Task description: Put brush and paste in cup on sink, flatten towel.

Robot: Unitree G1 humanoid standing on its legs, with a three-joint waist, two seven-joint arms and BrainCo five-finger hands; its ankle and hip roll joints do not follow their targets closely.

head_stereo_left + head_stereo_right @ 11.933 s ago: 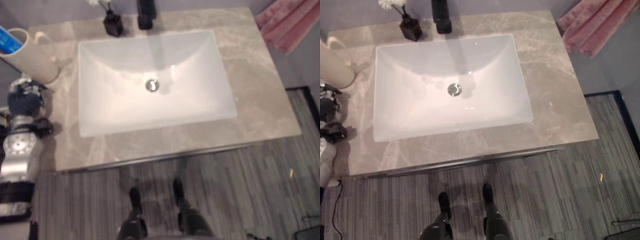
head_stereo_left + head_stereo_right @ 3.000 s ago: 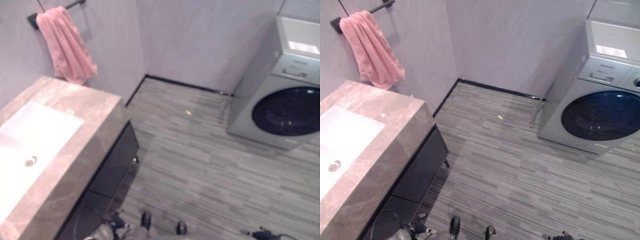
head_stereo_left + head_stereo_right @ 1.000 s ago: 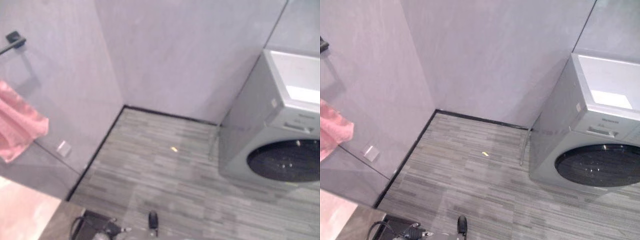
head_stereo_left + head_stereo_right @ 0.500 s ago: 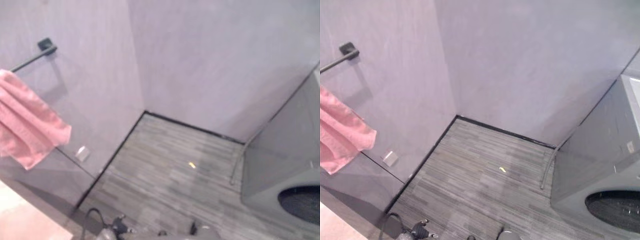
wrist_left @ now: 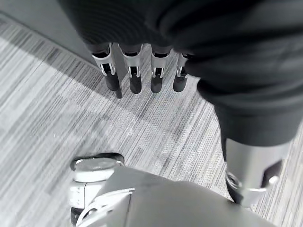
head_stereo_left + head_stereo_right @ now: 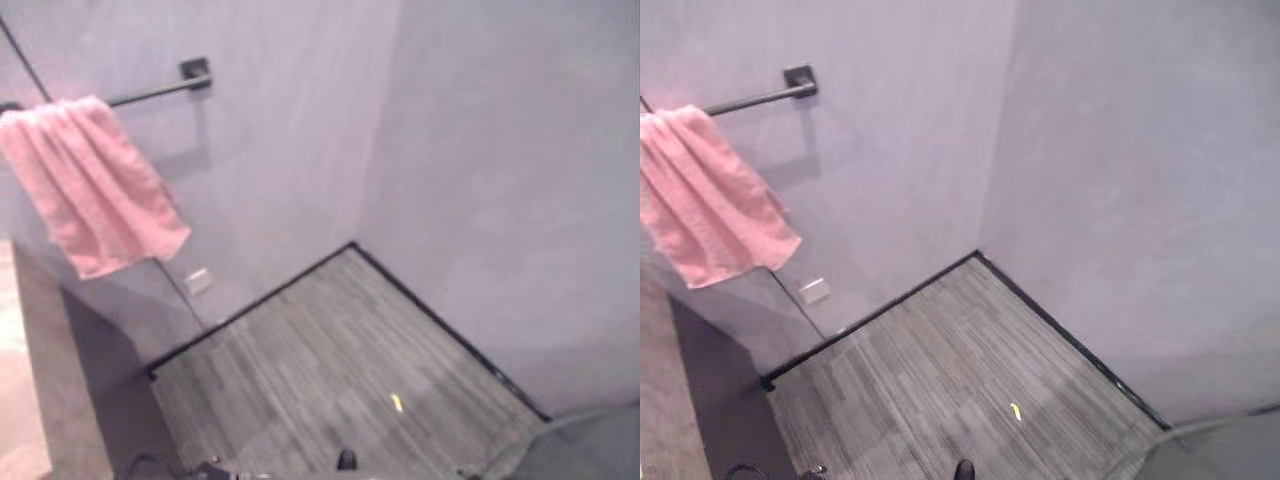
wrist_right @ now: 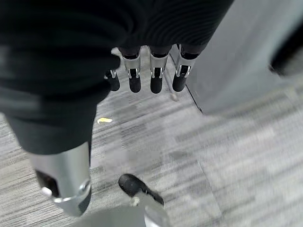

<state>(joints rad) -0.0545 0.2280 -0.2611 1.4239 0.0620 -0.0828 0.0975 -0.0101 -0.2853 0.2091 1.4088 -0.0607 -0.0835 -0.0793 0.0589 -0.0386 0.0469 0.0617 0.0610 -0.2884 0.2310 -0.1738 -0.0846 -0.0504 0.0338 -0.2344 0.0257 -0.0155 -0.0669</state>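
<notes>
Towel [image 6: 95, 180] bunched at rail's [image 6: 150, 93] left end, both hands [image 5: 142, 71] [image 7: 151, 71] empty and relaxed: best raised together, gripping opposite edges, spreading sideways along rail.

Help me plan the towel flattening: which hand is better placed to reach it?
Left, probably. The pink towel hangs bunched on the black bar at the robot's left. Both the left hand and right hand hang open over the floor, holding nothing.

Grey striped floor [image 6: 320, 370]; small yellow scrap [image 6: 396, 402] lying on it.
</notes>
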